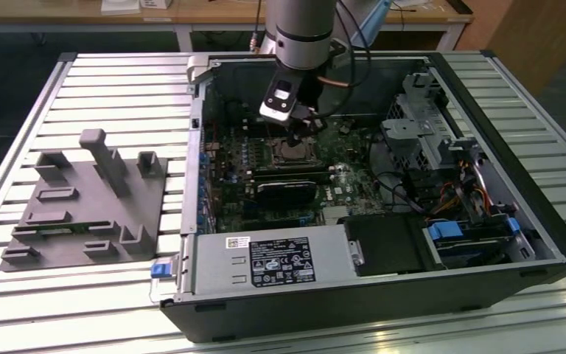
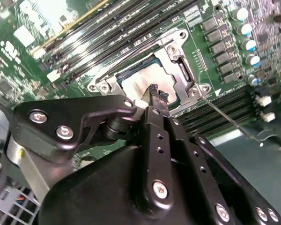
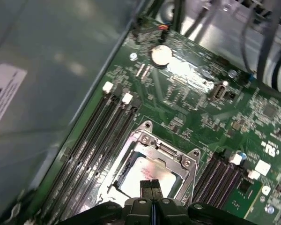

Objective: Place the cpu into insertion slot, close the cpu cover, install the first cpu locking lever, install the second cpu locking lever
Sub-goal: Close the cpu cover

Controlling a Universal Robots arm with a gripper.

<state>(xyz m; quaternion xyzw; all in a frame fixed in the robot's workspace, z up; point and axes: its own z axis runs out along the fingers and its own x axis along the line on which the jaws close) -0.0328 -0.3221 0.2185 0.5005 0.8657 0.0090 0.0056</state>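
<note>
The cpu lies flat in the insertion slot on the green board, its pale face showing through the window of the cpu cover. The cover lies down over the chip. A thin metal locking lever juts out from one corner of the socket, away from it. My gripper hovers just above the chip's edge, its two black fingers pressed together with nothing between them. In the first wrist view the gripper overlaps the cpu inside the cover. In the exterior view the gripper hangs over the cpu.
The open computer case rests on a slatted table. Long black memory slots run beside the socket. A black card, a power supply, a drive cage and cables surround it. A grey fixture stands at the exterior view's left.
</note>
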